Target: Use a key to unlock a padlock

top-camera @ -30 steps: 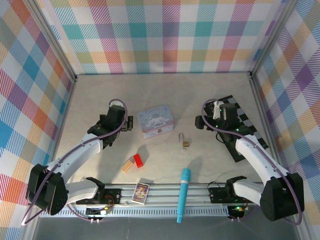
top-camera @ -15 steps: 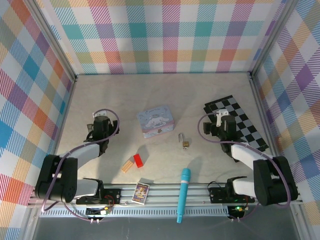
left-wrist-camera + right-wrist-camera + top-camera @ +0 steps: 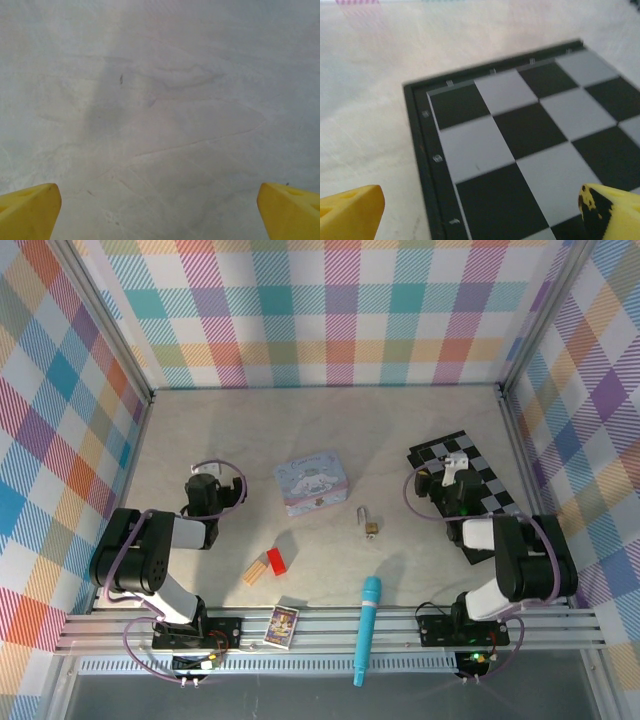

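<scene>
Padlock [image 3: 369, 526] lying mid-frame, unattended. Left gripper [image 3: 160, 205] hanging spread over table [image 3: 160, 100]; right gripper [image 3: 480, 210] gaping above chessboard [image 3: 520, 125]: both seemingly parking, nothing held.

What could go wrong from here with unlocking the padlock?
1. The padlock is tiny and lies loose on the table near the tin; an off-centre touch would likely slide it rather than pin it.
2. The right gripper, open, hangs close over the border of the chessboard and could catch on it when it moves off.
</scene>
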